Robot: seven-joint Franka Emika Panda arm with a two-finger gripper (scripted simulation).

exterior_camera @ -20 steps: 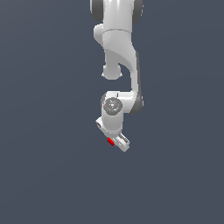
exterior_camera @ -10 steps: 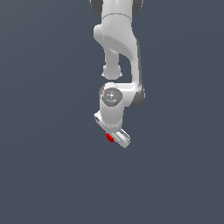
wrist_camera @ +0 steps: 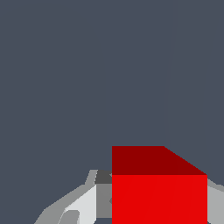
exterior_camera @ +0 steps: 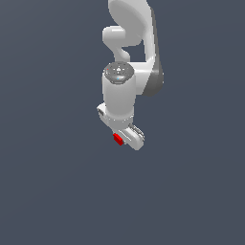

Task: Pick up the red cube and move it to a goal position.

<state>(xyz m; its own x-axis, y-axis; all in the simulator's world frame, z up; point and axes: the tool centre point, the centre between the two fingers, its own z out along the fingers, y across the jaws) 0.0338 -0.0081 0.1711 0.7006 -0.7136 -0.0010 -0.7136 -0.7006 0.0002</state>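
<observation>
The red cube (wrist_camera: 159, 192) is a plain, bright red block with flat unmarked faces; in the wrist view its front face is vivid red and its upper face a darker, shaded red. It sits between the grey-white fingers (wrist_camera: 83, 205) of the end effector (wrist_camera: 153, 205), which are clenched on it from either side. In the exterior view only a small red sliver of the cube (exterior_camera: 117, 139) peeks out beside the white end effector (exterior_camera: 128, 137), at the low end of the arm (exterior_camera: 125, 91). The plain dark grey-blue background gives no clear cue to height, though the cube seems held off the tabletop (exterior_camera: 48, 191).
</observation>
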